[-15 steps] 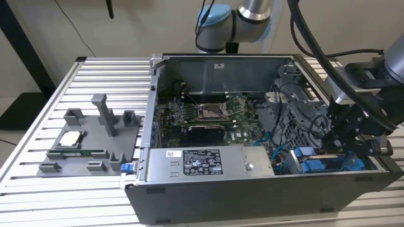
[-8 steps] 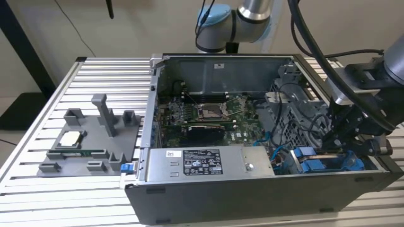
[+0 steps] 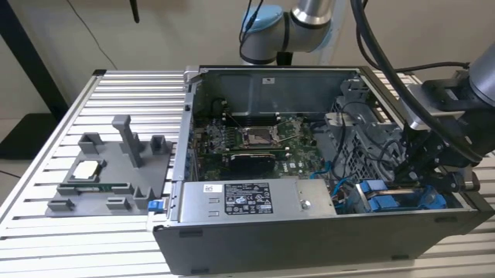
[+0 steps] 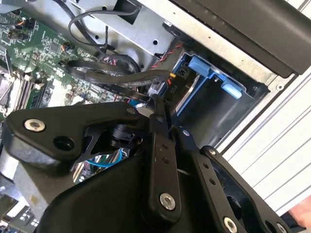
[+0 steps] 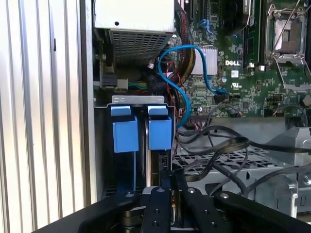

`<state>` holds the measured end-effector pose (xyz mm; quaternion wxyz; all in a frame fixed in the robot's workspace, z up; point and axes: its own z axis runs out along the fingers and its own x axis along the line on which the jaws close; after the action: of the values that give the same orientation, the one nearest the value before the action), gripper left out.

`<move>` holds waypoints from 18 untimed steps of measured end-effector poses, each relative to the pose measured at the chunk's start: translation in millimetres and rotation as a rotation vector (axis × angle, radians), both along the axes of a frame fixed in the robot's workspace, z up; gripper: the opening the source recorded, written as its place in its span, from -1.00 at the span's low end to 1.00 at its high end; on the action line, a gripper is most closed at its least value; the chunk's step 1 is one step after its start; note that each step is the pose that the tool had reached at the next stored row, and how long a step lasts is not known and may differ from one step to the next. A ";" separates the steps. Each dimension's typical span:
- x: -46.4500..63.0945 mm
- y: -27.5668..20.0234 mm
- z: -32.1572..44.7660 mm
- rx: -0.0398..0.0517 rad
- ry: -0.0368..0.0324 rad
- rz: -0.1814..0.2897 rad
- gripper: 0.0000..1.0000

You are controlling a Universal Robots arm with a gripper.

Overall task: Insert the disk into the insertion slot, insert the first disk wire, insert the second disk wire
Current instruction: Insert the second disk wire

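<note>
Disk (image 5: pixel 160 132) seated in slot (image 5: pixel 138 99), blue carrier tab showing. Fingers (image 4: pixel 159 136) clenched on plug of flat black wire (image 4: pixel 119 78), held at disk's exposed end, apparently for plugging in. Computer case (image 3: pixel 309 243) laid open on slatted bench (image 3: pixel 54 243) for access.

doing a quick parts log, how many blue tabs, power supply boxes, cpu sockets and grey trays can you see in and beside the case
blue tabs: at least 3
power supply box: 1
cpu socket: 1
grey tray: 1
total: at least 6
</note>
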<state>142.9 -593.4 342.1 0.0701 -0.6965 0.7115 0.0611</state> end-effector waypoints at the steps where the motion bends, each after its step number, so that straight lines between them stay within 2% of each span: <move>1: 0.0 0.0 -0.1 0.0000 0.0000 0.000 -0.69; 8: 0.5 -0.1 -1.9 0.0001 0.0000 -0.003 -0.69; 9: 0.5 -0.1 -6.6 -0.0007 0.0001 -0.004 -0.65; 11: 0.6 -0.2 -7.8 0.0068 0.0000 -0.005 -0.65; 12: 0.6 -0.1 -6.8 0.0096 0.0000 -0.005 -0.53; 15: 0.6 -0.1 0.1 0.0159 0.0000 -0.005 -0.53; 18: 0.6 -0.2 7.6 0.0175 0.0001 -0.005 -0.53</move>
<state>143.5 -593.6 349.8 0.0764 -0.6941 0.7127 0.0672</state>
